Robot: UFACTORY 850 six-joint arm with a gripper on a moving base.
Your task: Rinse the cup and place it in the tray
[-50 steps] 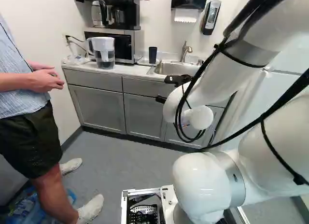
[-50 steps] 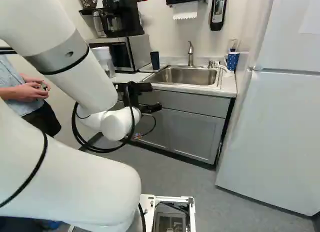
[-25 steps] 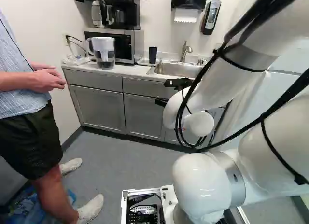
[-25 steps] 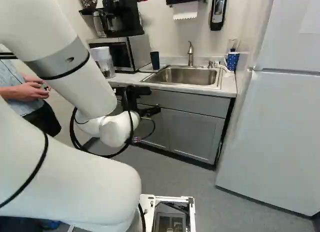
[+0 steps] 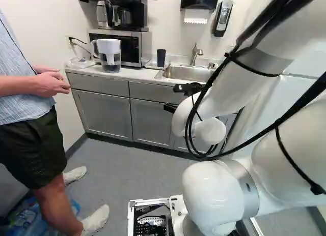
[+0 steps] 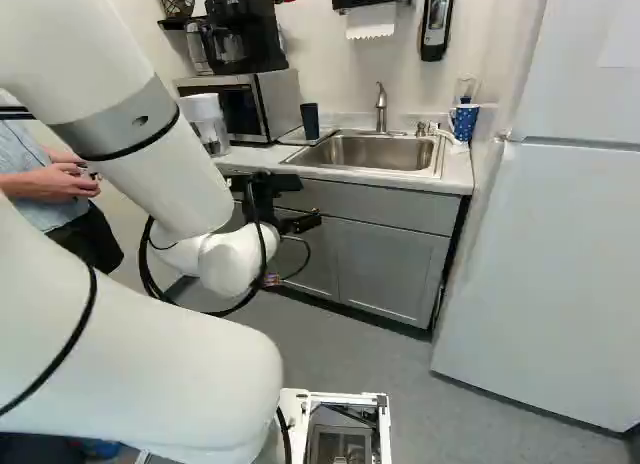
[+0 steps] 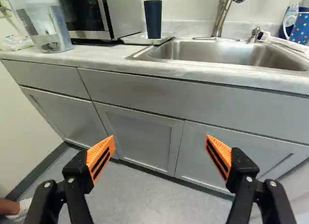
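gripper [image 5: 169, 97] spread wide, holding nothing, cabinet fronts [image 7: 140, 139] ahead of it; dark blue cup [image 7: 153, 19] stands ahead on pale tray [image 7: 133, 39], beside sink [image 7: 217, 52].

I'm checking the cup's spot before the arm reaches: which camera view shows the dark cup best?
The wrist view: there the dark cup appears largest, whole and upright on the pale tray. Both base views also show it whole, but smaller, between microwave and sink.

Cabinet [image 7: 140, 137] ahead, sink basin [image 6: 380, 154] open
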